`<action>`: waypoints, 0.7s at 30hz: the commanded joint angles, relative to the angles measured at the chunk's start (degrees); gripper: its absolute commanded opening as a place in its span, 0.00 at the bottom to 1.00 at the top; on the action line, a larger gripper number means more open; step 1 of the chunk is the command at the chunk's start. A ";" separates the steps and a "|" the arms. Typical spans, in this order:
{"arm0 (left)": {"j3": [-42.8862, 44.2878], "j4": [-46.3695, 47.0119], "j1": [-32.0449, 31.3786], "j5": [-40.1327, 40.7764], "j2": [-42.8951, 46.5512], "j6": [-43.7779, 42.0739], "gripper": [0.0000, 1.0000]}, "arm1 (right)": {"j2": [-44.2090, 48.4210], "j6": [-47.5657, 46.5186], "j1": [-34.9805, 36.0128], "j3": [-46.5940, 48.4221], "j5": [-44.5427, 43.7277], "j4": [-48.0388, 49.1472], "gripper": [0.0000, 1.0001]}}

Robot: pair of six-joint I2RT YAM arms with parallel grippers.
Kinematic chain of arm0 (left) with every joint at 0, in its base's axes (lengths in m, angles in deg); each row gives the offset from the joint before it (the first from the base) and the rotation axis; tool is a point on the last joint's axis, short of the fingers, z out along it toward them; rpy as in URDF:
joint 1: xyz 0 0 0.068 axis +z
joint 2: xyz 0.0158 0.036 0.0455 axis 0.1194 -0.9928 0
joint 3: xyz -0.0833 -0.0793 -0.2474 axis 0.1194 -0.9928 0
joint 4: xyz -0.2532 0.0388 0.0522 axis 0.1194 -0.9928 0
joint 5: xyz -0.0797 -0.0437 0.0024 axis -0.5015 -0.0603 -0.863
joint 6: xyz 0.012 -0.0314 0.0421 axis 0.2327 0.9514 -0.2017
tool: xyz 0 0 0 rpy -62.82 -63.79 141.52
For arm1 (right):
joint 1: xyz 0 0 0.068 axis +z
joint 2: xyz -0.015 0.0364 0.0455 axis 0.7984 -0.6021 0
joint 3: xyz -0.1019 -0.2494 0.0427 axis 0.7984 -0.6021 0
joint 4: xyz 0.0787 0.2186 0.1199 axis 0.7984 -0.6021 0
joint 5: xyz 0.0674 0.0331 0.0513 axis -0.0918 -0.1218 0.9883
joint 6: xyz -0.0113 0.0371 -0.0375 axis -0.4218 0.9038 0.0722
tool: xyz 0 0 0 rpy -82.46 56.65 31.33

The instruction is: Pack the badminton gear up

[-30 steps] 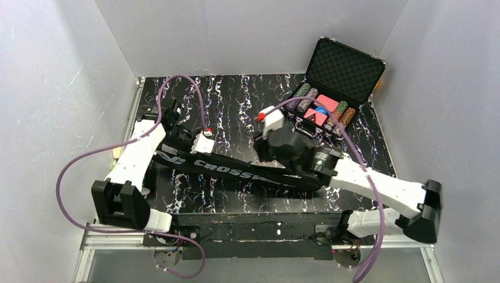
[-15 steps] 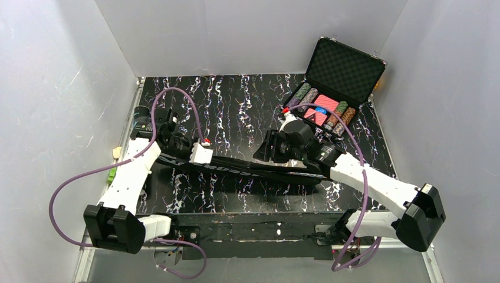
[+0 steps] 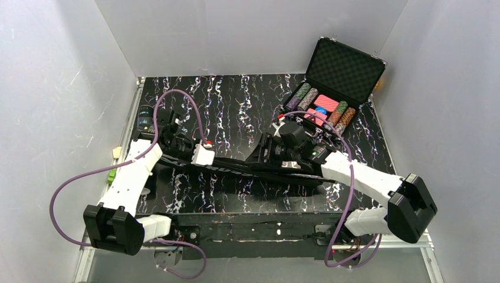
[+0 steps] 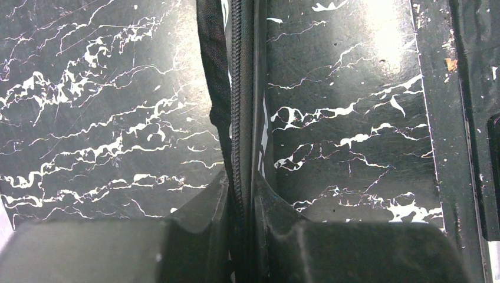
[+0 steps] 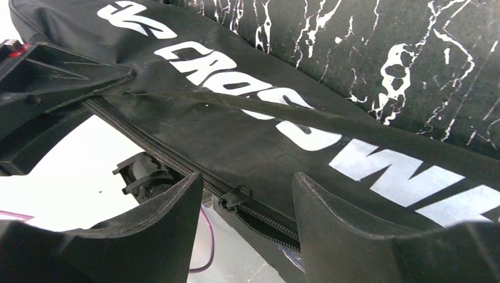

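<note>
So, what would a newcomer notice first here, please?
The long black racket bag lettered CROSSWAY stretches across the middle of the table, its zip edge pinched by the left gripper. The right gripper stands open around the zipper pull. At the far right corner, an open black case shows coloured poker chips.

racket bag (image 5: 330,135) under right pincer (image 5: 247,177): matt black cloth | table (image 4: 106,88): glossy, marbled | fingers (image 5: 348,224): matt black plastic
</note>
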 commanded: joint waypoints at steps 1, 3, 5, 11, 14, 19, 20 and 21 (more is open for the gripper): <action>-0.01 0.78 -0.29 -1.12 1.93 -0.12 0.00 | -0.02 2.37 -0.11 -0.01 2.36 4.51 0.64; -0.03 0.88 -0.27 -1.10 2.01 -0.11 0.00 | 0.09 3.45 -0.18 -0.87 2.51 5.69 0.60; -0.15 1.17 -0.28 -0.97 2.05 0.17 0.00 | 0.25 4.88 -0.14 -1.94 2.85 7.43 0.55; -0.11 1.29 -0.29 -0.60 2.05 0.69 0.00 | -0.34 8.31 -0.47 -4.12 4.35 11.38 0.30; -0.17 1.42 -0.30 -0.27 2.13 0.96 0.00 | 0.05 8.99 -0.82 -4.86 4.52 12.23 0.21; -0.63 1.41 -0.26 0.24 2.02 1.02 0.00 | 1.65 9.81 -1.83 -5.82 3.73 11.75 0.01; -0.79 1.43 -0.29 0.28 1.99 1.02 0.00 | 2.07 9.88 -2.30 -6.11 3.74 11.51 0.01; -0.98 1.54 -0.26 0.36 2.04 1.12 0.00 | 2.65 10.10 -2.82 -6.63 3.93 11.50 0.01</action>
